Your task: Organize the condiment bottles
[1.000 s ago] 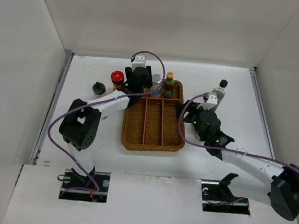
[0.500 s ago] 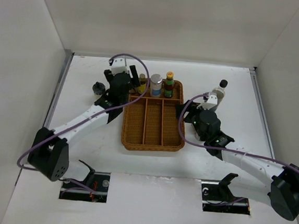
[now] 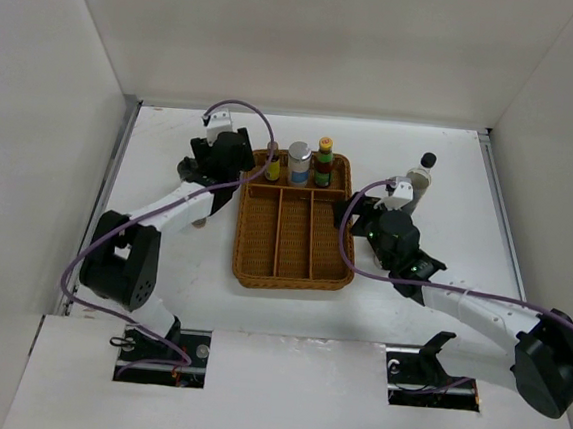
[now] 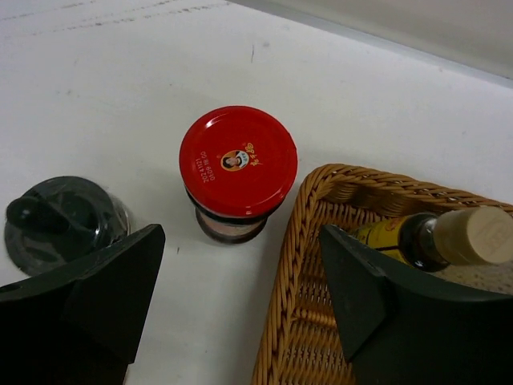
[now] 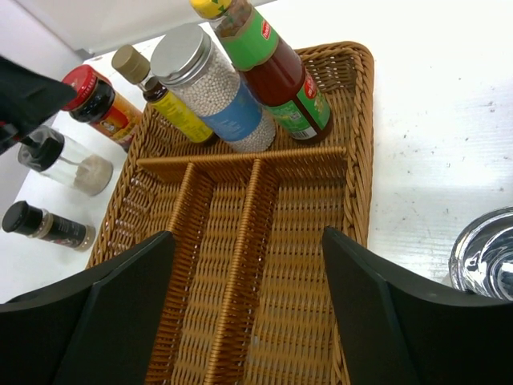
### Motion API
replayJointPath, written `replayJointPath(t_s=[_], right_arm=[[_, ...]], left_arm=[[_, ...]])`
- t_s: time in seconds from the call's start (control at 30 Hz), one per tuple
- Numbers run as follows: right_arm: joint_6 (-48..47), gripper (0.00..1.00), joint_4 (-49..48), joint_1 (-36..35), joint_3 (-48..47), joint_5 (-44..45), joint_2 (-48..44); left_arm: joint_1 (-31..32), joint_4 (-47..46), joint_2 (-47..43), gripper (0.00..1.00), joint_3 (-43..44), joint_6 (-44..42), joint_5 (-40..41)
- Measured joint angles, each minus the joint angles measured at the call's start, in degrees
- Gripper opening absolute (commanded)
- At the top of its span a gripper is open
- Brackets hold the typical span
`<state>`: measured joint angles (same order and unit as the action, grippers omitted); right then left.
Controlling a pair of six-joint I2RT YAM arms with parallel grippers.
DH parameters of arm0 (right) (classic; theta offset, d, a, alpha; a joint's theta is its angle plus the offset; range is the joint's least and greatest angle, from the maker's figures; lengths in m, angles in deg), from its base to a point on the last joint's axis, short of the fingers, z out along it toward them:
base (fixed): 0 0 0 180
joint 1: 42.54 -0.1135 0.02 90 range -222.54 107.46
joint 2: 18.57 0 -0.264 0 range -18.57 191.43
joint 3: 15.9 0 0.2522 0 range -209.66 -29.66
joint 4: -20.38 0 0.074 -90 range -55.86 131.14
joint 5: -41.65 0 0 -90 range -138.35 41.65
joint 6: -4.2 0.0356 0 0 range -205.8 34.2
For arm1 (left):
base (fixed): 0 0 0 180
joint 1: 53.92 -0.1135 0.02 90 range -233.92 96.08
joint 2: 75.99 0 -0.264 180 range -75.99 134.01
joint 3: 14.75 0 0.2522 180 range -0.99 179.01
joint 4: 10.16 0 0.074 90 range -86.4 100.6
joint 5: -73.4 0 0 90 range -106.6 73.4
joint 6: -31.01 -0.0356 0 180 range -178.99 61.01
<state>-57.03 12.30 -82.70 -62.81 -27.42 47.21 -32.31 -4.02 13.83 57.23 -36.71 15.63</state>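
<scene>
Condiment bottles are split up: three stand upright in the far compartment of the wicker tray, while a red-capped jar and a black-topped shaker sit on the bench just left of it. Left gripper hangs wide open above the jar, empty. The right gripper gapes empty over the tray.
</scene>
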Motion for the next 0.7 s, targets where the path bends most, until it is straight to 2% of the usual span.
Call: replayJointPath(t_s=[0.43,0.7], right_arm=[[0.0,0.89,-0.5,0.0,0.0,-0.2,1.1],[0.0,0.91,-0.5,0.0,0.0,-0.4,1.2]], left_arm=[[-2.4,0.7,10.8,0.78,10.8,-2.8,-0.3],[-2.9,1.2,14.8,0.79,11.6,-2.8,-0.8]])
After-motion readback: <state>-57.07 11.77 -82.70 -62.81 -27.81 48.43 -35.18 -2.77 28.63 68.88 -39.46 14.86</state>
